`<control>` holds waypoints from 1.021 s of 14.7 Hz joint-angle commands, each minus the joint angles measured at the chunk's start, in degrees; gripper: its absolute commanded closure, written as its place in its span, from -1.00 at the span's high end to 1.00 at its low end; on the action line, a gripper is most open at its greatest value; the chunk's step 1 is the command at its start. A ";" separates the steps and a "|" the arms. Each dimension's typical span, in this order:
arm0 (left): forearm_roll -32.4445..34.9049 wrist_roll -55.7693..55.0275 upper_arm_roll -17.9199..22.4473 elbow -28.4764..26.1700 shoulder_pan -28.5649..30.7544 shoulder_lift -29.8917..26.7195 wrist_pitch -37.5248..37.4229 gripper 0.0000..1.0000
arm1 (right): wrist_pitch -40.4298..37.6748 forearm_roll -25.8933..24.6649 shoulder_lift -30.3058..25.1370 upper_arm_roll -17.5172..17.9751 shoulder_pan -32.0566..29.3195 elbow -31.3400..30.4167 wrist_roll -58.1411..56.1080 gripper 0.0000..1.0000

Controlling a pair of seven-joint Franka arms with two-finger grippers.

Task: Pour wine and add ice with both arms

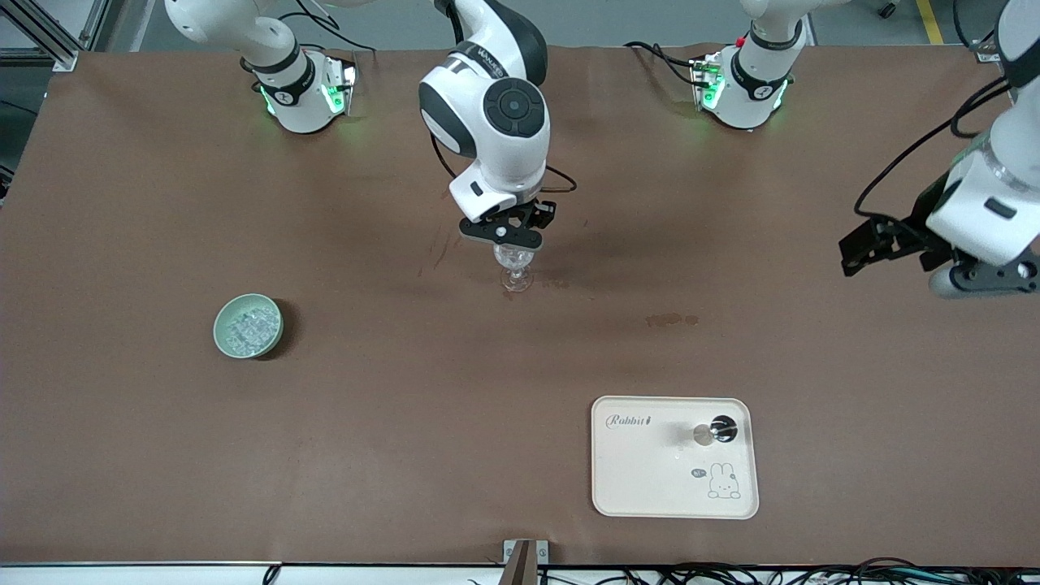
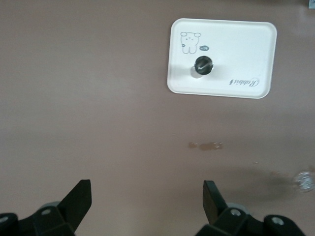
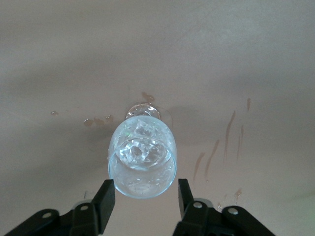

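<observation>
front view: a pale green bowl [image 1: 248, 326] sits toward the right arm's end of the surface [image 1: 406, 422], filled with small clear ice [image 1: 246, 328] pieces. a clear stemmed glass [image 1: 514, 266] stands upright near the middle, farther from the camera than the bowl. the right claw [image 1: 509, 236] hangs just over the glass rim. a cream tray [image 1: 650, 479] with a rabbit drawing lies nearer the camera, toward the left arm's end; on it stands a small dark-topped bottle [image 1: 715, 431]. brown stains [image 1: 672, 320] mark the surface between glass and tray. the left claw [image 1: 886, 244] hovers over the left arm's end of the surface, waiting.

left wrist view: the left claw [image 2: 146, 206] is released, its fingers [image 2: 78, 199] spread wide with nothing between them. the tray [image 2: 246, 44] and bottle [image 2: 202, 65] lie below, the stains [image 2: 205, 145] between tray and claw, the glass [image 2: 305, 180] blurred at the edge.

right wrist view: the right claw [image 3: 143, 196] is parted, its fingers [image 3: 105, 196] flanking the glass [image 3: 141, 160] rim; whether they touch it i cannot tell. the glass is seen from above, with glassy, whitish ice [image 3: 138, 150] lumps in its bowl. brown streaks [image 3: 229, 130] lie beside it.
</observation>
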 commanded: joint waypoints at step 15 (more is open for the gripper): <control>-7.92 3.43 19.64 -20.03 -14.67 -18.55 2.20 1.00 | -17.56 -8.31 -19.52 2.56 -36.61 6.97 -32.58 1.00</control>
